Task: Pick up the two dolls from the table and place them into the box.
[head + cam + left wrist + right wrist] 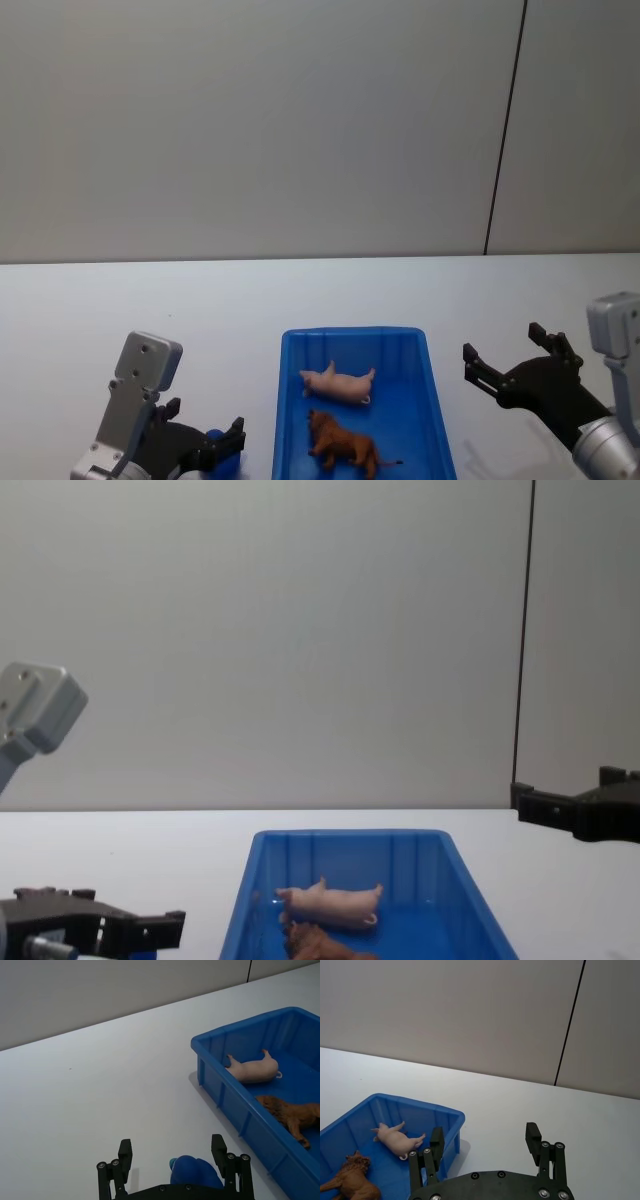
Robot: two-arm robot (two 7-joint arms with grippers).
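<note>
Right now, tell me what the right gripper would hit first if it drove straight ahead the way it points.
Probably nothing close: the right gripper, fingers open, points past the box on its outer side, over bare table toward the far wall. Depth is hard to judge, but the path looks free.

Soft, even, fairly dim light throughout, with a faint shadow beside the box (pixel 235 1110), no glare.

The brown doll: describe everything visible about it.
The brown doll is a small reddish-brown, lion-like toy with a shaggy mane, four legs and a thin tail. It lies on its side on the floor of the blue box, at the near end, beside the pink doll without clearly touching it. Neither gripper touches it.
</note>
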